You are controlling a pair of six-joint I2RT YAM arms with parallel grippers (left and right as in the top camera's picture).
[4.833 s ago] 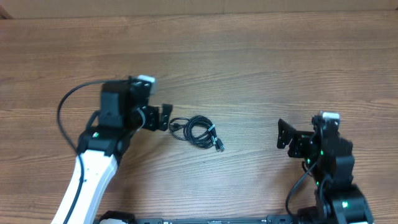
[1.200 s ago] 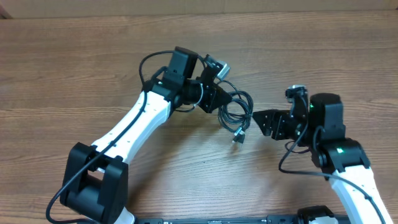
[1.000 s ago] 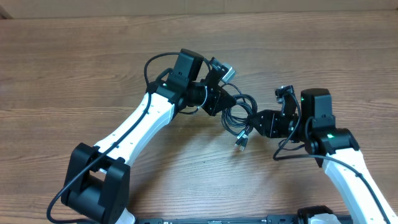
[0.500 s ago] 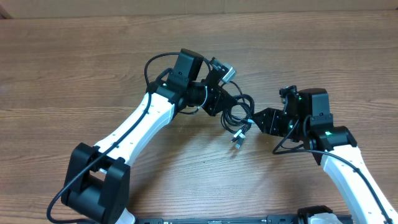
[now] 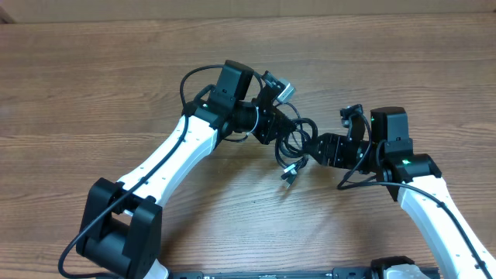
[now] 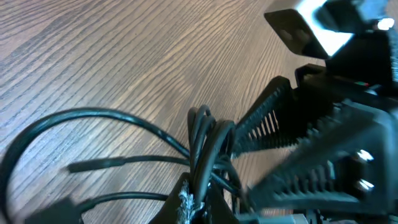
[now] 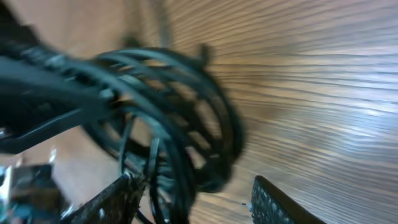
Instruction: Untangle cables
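**Item 1, your left gripper.** It is closed on the cables, pinching the coil where its loops gather. In its wrist view the strands meet right at the tips of its fingers and fan out ahead of it.

**Item 2, the cables.** One black coiled bundle sits just ahead of your left fingertips, directly between your two grippers. A loose tail with a plug end hangs off the bundle, just short of your right gripper's tips and to one side of them.

**Item 3, your right gripper.** The jaws stand apart, and the ribbed fingers sit at either lower corner of its wrist view. The coil is immediately ahead, its loops reaching toward the gap. That view is blurred, so you cannot tell whether either pad touches a cord.

**Item 4, the table.** Wood-grain surface, beneath both tools.
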